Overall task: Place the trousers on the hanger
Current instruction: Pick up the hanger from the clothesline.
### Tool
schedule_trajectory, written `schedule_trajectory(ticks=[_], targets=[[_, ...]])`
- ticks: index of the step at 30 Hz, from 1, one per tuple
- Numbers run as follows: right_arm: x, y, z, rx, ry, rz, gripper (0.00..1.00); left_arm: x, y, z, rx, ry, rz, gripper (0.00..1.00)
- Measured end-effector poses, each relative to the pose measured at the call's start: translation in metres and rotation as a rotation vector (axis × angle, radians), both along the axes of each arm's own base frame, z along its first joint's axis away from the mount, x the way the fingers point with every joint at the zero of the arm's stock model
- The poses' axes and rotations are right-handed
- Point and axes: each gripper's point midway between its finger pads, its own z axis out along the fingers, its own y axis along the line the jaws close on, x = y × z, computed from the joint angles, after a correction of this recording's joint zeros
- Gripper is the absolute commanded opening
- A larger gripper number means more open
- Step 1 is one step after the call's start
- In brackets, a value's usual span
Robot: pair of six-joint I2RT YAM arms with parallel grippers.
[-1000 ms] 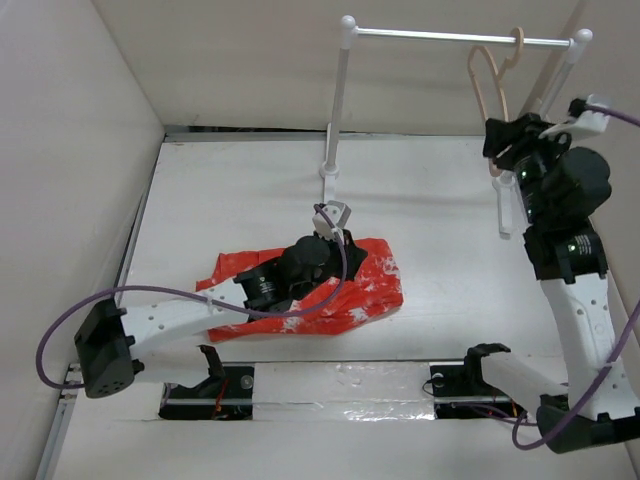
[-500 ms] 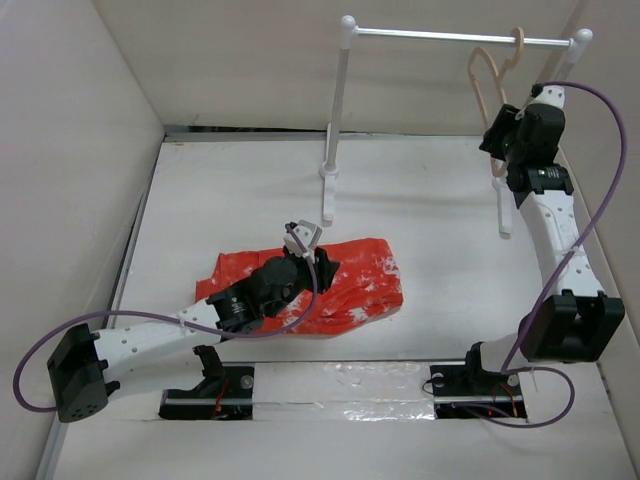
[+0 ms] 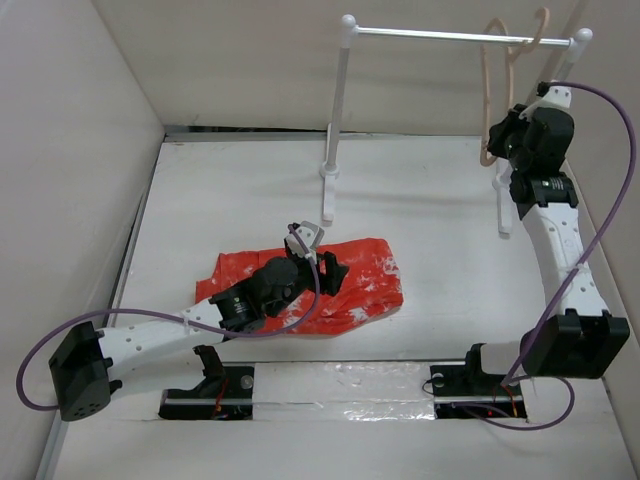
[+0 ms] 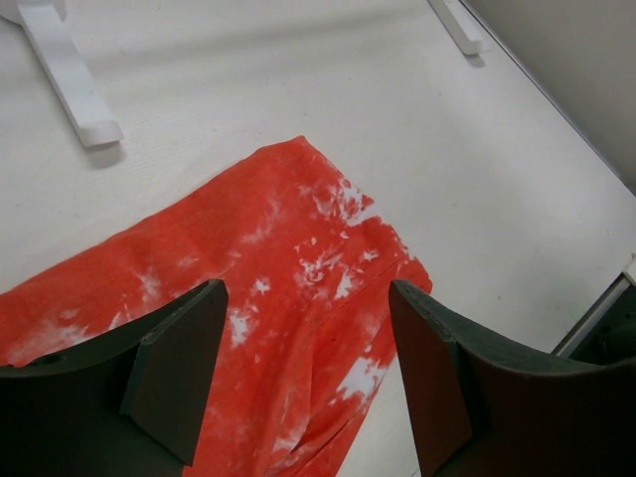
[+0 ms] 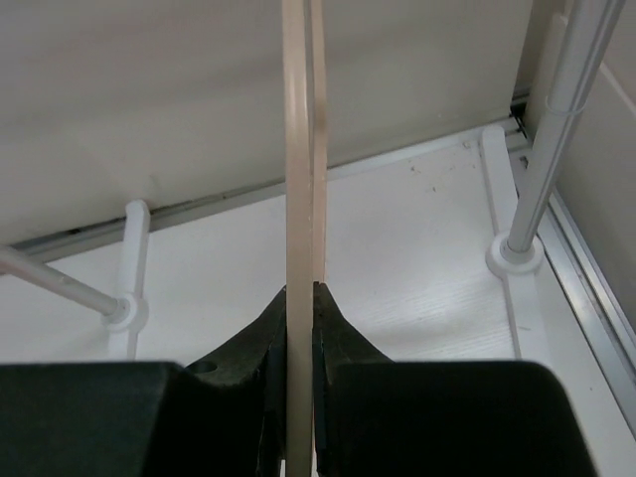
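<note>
The orange-red trousers (image 3: 368,288) lie folded flat on the white table, seen close up in the left wrist view (image 4: 260,260). My left gripper (image 3: 327,268) hovers well above them, open, its dark fingers (image 4: 179,370) straddling the cloth with nothing pinched between them (image 4: 304,300). At the back right, my right gripper (image 3: 503,137) is shut on the lower part of the pale beige hanger (image 3: 489,92). The hanger's thin edge (image 5: 297,149) runs straight up from between the closed jaws (image 5: 301,294). Its hook (image 3: 541,20) stands at the rail's height, near the right end.
The white two-post rail stand (image 3: 440,37) spans the back of the table; its left post (image 3: 336,110) and foot stand behind the trousers, its right post (image 5: 556,129) close beside my right gripper. Enclosure walls rise at left, back and right.
My left gripper has opened above the trousers, drawing back slightly. My right gripper has closed on the hanger and raised it, with the hook shifting up and to the right.
</note>
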Motion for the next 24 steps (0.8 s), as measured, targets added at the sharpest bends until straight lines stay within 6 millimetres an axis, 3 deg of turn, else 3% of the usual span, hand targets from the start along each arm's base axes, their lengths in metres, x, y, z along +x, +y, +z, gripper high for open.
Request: schedule_trajectory(ticks=[4,10,14,17,24], targets=[[-0.019,0.003,0.019,0.001,-0.068,0.003,0.0,0.002,0.0,0.0,-0.008,-0.004,0.004,0.64],[-0.047,0.007,-0.024,0.007,-0.035,0.004,0.0,0.009,-0.002,-0.004,-0.012,0.0,0.008,0.64],[-0.06,0.02,-0.051,0.019,0.006,0.028,0.0,0.012,-0.003,-0.005,-0.013,0.011,0.004,0.62],[-0.081,0.047,-0.087,0.021,0.061,0.082,0.0,0.014,-0.009,0.008,-0.028,0.017,-0.003,0.61],[-0.137,0.111,-0.21,0.019,0.293,0.244,0.0,0.04,-0.052,0.082,-0.114,-0.015,-0.003,0.59]])
